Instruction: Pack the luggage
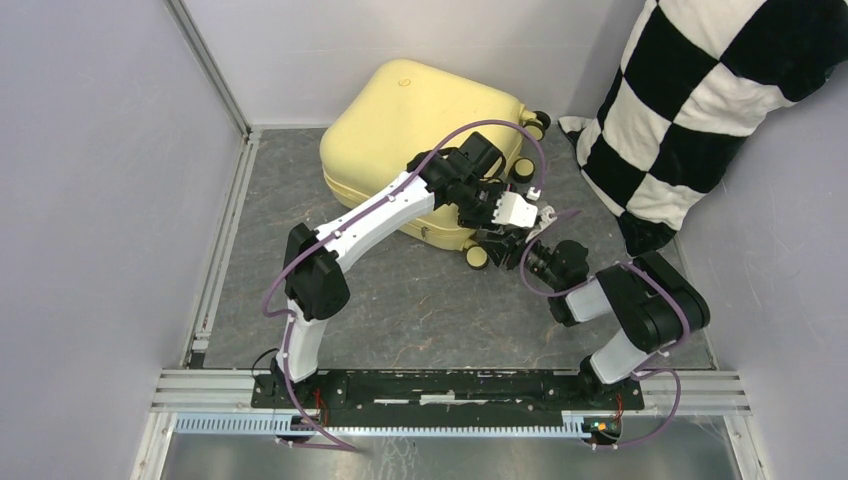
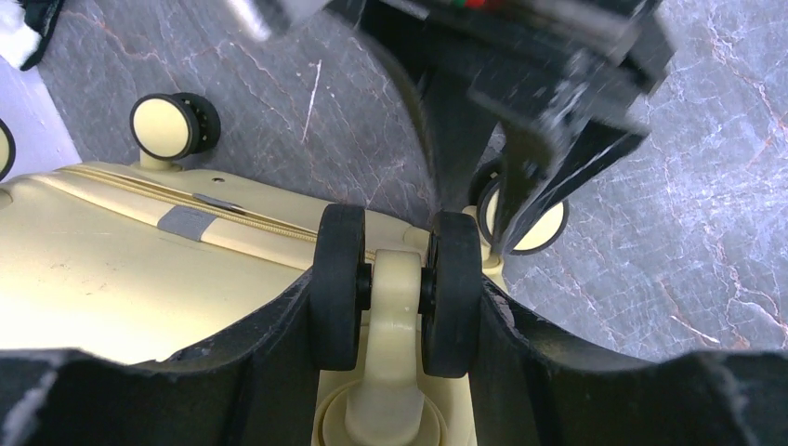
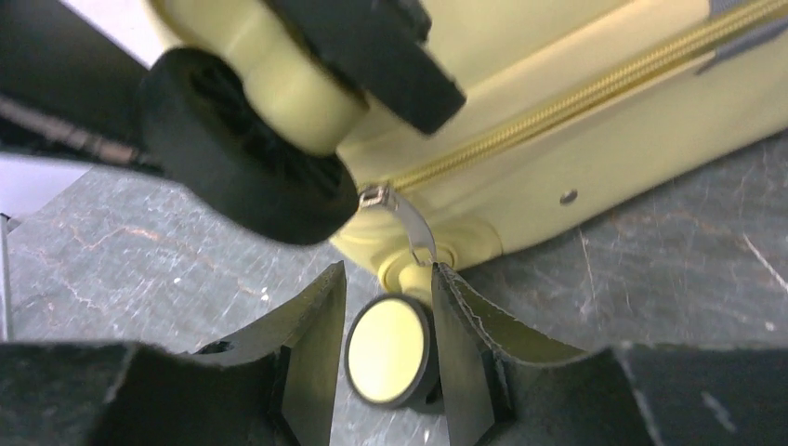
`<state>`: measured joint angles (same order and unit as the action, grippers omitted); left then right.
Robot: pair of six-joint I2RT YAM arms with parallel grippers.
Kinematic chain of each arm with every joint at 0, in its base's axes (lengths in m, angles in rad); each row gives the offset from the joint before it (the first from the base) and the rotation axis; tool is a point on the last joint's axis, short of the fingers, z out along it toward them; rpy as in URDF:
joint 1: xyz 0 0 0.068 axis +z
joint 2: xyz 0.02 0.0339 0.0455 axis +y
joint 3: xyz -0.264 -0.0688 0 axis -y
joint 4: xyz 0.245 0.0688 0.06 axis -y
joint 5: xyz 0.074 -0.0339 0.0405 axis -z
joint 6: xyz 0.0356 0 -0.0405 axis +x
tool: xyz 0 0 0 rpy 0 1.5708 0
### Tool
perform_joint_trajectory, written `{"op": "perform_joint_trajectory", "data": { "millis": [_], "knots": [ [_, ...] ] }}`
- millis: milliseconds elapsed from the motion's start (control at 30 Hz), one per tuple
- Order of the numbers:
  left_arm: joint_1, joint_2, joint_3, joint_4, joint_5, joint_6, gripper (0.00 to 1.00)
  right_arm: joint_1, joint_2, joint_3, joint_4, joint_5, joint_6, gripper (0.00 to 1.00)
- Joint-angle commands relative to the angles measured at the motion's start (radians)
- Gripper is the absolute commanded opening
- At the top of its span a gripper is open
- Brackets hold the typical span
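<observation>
The luggage point(image 1: 420, 140), a pale-yellow hard-shell suitcase, lies closed on the grey table, its zip point(image 3: 558, 111) shut. My left gripper point(image 1: 497, 232) is shut on a black twin caster wheel point(image 2: 395, 288) at the suitcase's near right corner; both fingers press on the wheel's outer faces. My right gripper point(image 3: 386, 316) is open just below it. Its fingers are above the lower yellow-faced caster wheel point(image 3: 390, 351), which shows beyond the gap between them. The metal zip pull point(image 3: 404, 218) hangs down to the tip of the right finger point(image 3: 455, 307).
A black-and-white checkered pillow point(image 1: 700, 100) leans against the back right wall, close to the suitcase's far wheels point(image 1: 535, 125). Grey walls close in the left, back and right. A metal rail point(image 1: 450, 385) runs along the near edge by the arm bases.
</observation>
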<state>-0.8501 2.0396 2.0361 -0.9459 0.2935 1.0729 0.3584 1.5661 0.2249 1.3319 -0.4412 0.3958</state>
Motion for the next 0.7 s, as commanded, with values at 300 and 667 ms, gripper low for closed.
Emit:
{"op": "perform_joint_trajectory", "data": {
  "millis": [300, 667],
  "knots": [
    [0.048, -0.058, 0.090, 0.144, 0.035, -0.132, 0.02, 0.001, 0.197, 0.175, 0.153, -0.040, -0.030, 0.44],
    [0.051, -0.069, 0.066, 0.162, 0.038, -0.145, 0.02, 0.002, 0.277, 0.134, 0.373, -0.024, 0.093, 0.14]
  ]
}}
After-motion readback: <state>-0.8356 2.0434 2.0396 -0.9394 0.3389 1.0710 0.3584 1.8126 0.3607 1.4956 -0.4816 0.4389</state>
